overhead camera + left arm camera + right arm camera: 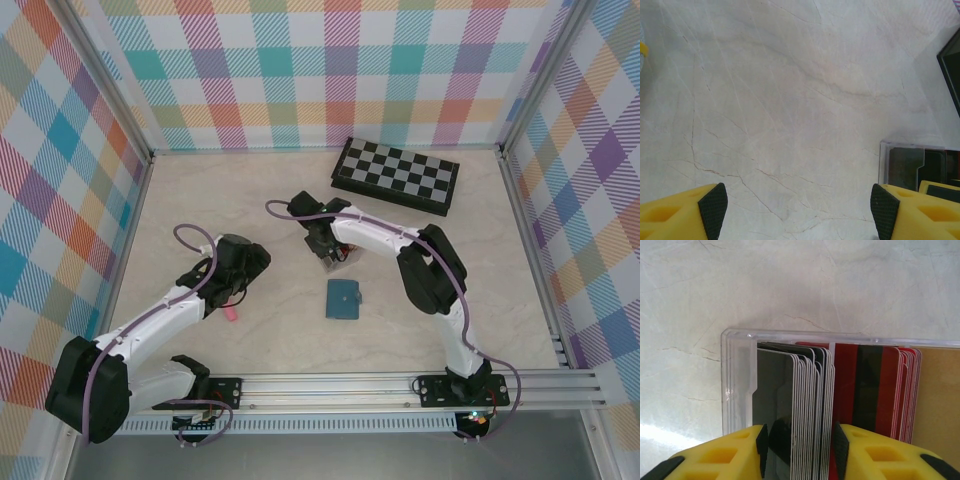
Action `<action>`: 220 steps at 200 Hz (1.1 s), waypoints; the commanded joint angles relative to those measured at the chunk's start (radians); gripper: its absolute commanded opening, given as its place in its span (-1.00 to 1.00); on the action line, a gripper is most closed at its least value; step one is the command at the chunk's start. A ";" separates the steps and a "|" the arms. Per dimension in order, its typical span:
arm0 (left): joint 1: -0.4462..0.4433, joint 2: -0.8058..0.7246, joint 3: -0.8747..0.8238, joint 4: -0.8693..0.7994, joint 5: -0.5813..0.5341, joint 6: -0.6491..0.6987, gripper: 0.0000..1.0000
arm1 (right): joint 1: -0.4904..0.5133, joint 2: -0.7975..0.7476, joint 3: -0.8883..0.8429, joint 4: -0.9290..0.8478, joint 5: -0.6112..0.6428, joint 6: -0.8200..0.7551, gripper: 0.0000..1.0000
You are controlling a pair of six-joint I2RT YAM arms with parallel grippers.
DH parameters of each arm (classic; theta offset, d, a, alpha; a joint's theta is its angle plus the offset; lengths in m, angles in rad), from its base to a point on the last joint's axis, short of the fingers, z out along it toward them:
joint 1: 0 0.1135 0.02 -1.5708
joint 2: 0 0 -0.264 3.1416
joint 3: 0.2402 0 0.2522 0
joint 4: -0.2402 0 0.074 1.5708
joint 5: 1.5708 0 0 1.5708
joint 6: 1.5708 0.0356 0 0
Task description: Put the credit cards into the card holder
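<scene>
We see a pale marbled surface (250,200) with plaid walls round it. Toward its far side lies a chessboard (396,176), its long axis running left to right with the right end turned slightly nearer.

The left claw (799,212) hangs over bare surface on the left. Its fingers stand wide apart, with nothing between them.

The card holder (343,299) lies flat near the middle of the surface, a little toward the near edge. It looks closed from above. Its long axis runs from the near edge toward the far wall, almost square to the chessboard's.

Just beyond the card holder, and apart from it, a clear box (725,380) sits under the right claw (801,442). The credit cards (775,390) stand on edge in the box, packed face to face. A dark group is on the left in the right wrist view, red ones with a dark stripe are in the middle, and a tan one is at the right. Their thin white edges run straight away from the wrist camera.

The right claw is narrowed around the dark group, one of its pads (762,442) close against each outer card. We cannot tell whether they press.

A pink stick (231,314) lies on the surface beside the left arm, well apart from the card holder.
</scene>
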 commanded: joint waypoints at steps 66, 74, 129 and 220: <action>0.016 0.011 -0.012 -0.008 0.003 -0.005 0.56 | 0.003 -0.024 0.037 -0.037 0.091 -0.025 -0.37; 0.016 0.012 -0.010 -0.006 0.005 -0.005 0.56 | 0.003 -0.026 0.037 -0.040 0.092 -0.023 -0.38; 0.016 0.023 -0.008 0.000 0.017 -0.009 0.57 | 0.003 -0.034 0.039 -0.047 0.099 -0.031 -0.43; 0.016 0.051 -0.004 0.013 0.036 -0.010 0.57 | 0.003 -0.060 0.038 -0.066 0.099 -0.028 -0.62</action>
